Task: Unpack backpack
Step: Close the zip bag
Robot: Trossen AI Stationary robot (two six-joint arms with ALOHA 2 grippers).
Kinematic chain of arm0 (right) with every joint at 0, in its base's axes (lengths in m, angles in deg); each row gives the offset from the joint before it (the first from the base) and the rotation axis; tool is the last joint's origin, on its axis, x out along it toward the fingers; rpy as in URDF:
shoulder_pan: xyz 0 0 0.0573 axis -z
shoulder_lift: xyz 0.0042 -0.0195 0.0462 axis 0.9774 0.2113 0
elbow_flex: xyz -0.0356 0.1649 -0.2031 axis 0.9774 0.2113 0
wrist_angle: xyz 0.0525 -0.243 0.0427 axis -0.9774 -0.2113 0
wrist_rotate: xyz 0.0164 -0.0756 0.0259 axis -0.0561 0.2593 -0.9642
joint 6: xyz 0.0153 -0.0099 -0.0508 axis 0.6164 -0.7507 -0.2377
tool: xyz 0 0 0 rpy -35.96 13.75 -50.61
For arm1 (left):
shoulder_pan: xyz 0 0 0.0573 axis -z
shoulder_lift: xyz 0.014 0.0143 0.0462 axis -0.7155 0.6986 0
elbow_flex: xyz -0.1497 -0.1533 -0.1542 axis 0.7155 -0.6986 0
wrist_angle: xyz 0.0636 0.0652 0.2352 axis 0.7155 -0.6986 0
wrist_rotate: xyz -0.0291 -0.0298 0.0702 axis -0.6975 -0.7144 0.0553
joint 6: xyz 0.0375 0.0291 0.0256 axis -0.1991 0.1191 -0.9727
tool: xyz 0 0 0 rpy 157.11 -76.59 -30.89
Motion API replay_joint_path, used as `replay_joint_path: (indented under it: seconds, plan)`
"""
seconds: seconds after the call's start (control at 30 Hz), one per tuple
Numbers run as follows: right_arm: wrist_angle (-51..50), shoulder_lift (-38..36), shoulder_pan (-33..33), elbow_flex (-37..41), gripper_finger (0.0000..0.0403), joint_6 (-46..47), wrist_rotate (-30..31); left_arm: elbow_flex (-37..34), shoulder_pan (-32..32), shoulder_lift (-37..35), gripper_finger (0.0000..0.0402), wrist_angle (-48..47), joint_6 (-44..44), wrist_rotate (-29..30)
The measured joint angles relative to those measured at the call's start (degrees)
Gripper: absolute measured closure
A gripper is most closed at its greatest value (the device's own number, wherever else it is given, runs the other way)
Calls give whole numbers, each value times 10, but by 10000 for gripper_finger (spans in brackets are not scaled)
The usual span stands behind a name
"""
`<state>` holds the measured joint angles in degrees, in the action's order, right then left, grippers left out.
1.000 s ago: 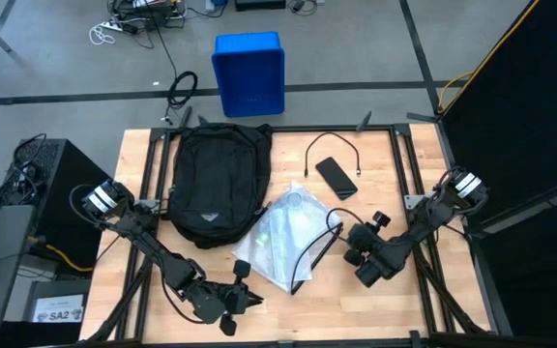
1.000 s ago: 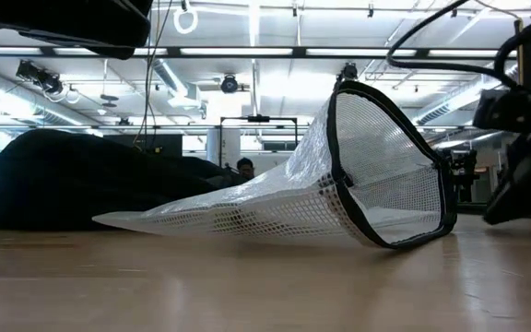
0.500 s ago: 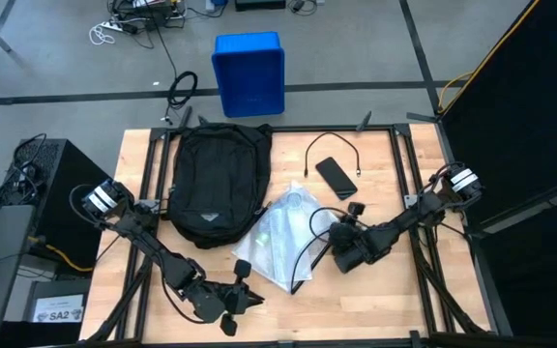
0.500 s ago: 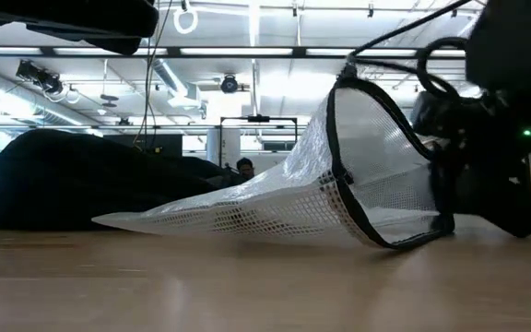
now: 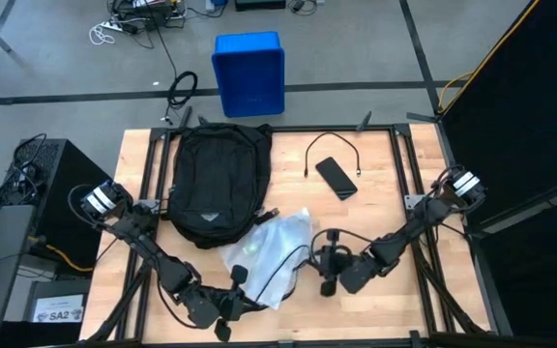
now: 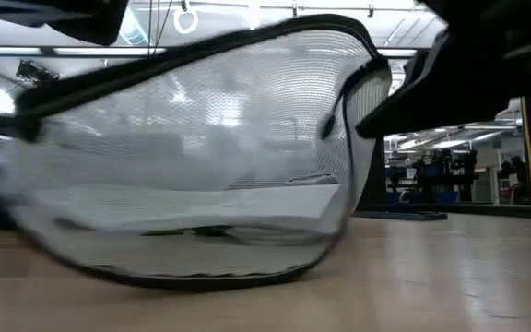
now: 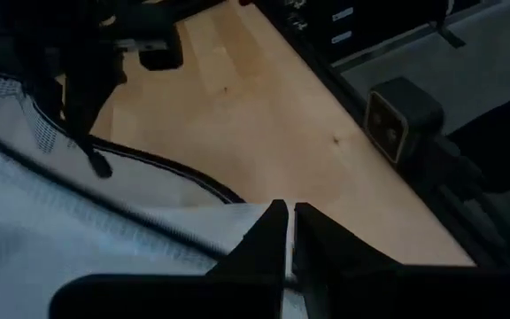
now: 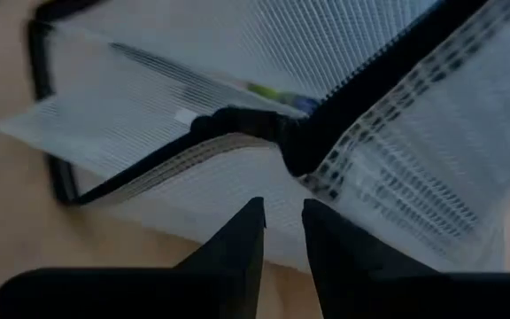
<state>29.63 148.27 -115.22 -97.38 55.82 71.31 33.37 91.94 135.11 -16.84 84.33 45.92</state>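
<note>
Backpack (image 5: pixel 218 182): upper-left centre of table, lying flat, untouched.
Mesh pouch (image 5: pixel 271 253): lower centre, out of pack, moved left by right arm.
Left gripper (image 5: pixel 232 302): fingers pressed together, empty, close to pouch.
Right gripper (image 5: pixel 325 273): fingers nearly together at pouch's dark edge; grip unconfirmed.

The surface (image 5: pixel 395 208) carries one black backpack (image 5: pixel 217 182), one white mesh pouch (image 5: pixel 269 249), one dark phone (image 5: pixel 336 178) and one thin black cable (image 5: pixel 330 144), with one blue bin (image 5: pixel 249 72) on the floor beyond.
</note>
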Motion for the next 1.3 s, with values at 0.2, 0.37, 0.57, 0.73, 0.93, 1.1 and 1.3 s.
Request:
replay_joint_path:
  seconds: [0.2,0.37,0.57,0.73,0.93,1.1,1.3]
  plan:
    - [20,2,-6,0,344,-13,3,0,-4,3,401,94,-8,0]
    - [19,3,9,0,344,-1,0,0,-21,4,399,154,-33,0]
    - [24,3,27,0,344,1,-8,24,-60,22,359,157,-46,-5]
    - [28,3,34,0,345,1,-18,70,-101,65,300,129,-48,-5]
    - [28,3,34,0,345,1,-22,118,-142,94,235,55,-8,31]
    - [27,3,34,0,345,1,-22,139,-150,95,213,-37,27,95]
    - [26,3,34,0,345,-1,-23,141,-153,95,211,-72,75,97]
